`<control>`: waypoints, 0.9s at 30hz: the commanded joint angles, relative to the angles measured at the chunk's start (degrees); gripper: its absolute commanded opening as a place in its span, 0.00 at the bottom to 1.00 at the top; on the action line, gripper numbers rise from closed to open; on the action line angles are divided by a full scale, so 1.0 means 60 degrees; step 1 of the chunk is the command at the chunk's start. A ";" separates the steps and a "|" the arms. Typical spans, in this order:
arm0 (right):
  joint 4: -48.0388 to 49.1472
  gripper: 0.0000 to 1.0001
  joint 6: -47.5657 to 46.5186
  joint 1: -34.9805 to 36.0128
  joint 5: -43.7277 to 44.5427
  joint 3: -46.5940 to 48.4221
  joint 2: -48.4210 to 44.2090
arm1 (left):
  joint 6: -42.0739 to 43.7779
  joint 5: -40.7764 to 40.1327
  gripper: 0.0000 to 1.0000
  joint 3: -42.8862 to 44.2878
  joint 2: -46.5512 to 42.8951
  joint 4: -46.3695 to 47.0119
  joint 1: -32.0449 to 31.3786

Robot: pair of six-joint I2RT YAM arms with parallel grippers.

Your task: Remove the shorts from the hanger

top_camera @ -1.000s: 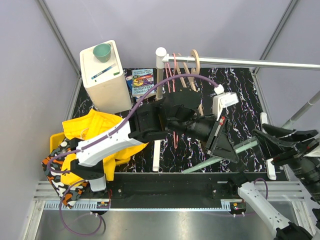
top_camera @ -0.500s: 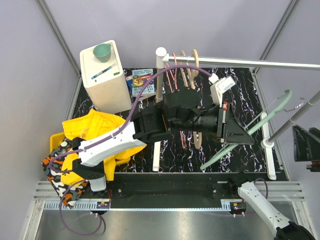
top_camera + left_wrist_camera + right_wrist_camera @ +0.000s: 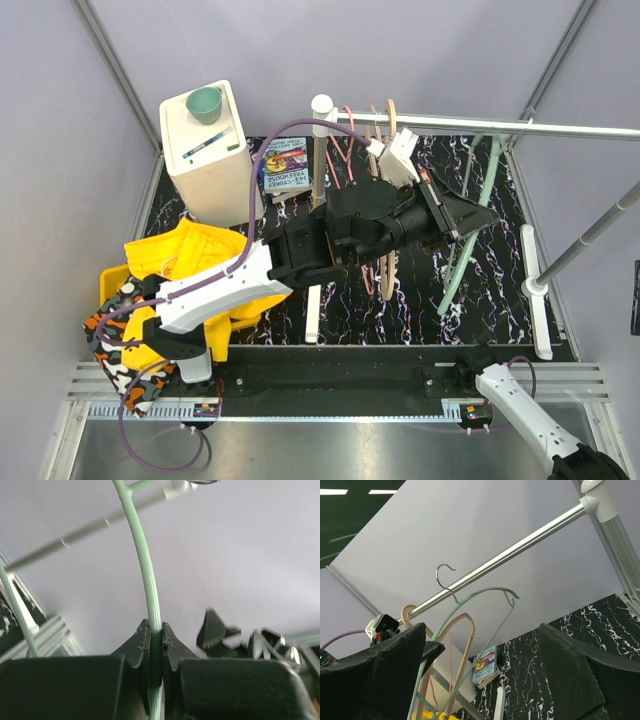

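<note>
My left gripper (image 3: pixel 478 215) is shut on the wire of a bare mint-green hanger (image 3: pixel 452 285), held up near the metal rail (image 3: pixel 520 126). In the left wrist view both fingers clamp the green wire (image 3: pixel 145 565) at the left gripper (image 3: pixel 155 632). In the right wrist view the green hanger (image 3: pixel 470 605) has its metal hook (image 3: pixel 445 575) at the rail (image 3: pixel 520 547). My right gripper (image 3: pixel 485 680) is open and empty. A yellow garment (image 3: pixel 190 255) and a camouflage-print garment (image 3: pixel 115 350) lie piled at the left; I cannot tell which is the shorts.
Wooden hangers (image 3: pixel 390 125) and a pink one (image 3: pixel 350 150) hang on the rail by the white post (image 3: pixel 322 105). A white box (image 3: pixel 210 160) with a green cup (image 3: pixel 205 102) stands at the back left, a book (image 3: pixel 285 165) beside it. A second rack pole (image 3: pixel 585 235) leans at right.
My left arm has swung the green hanger from low at the right up to the rail. My right gripper has drawn back out of the top view.
</note>
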 commanded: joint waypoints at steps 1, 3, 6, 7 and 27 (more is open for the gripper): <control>-0.0145 1.00 0.0171 0.0029 -0.0421 0.0007 0.0552 | -0.0342 -0.2691 0.00 0.0332 -0.0722 0.0905 0.0000; -0.0160 1.00 0.0156 0.0029 -0.0816 -0.0037 0.0654 | -0.0298 -0.3089 0.00 0.0506 -0.0708 0.0862 0.0014; -0.0204 1.00 0.0288 0.0029 -0.1110 -0.0140 0.0757 | -0.0561 -0.3764 0.00 0.0537 -0.0678 0.0568 0.0043; -0.0218 1.00 0.0303 0.0029 -0.1183 -0.0155 0.0772 | -0.0809 -0.3939 0.00 0.0537 -0.0678 0.0452 0.0029; -0.0936 1.00 0.2161 0.0029 -0.1697 -0.2232 0.0611 | -0.1164 -0.3502 0.35 -0.1616 -0.1542 0.0304 -0.0103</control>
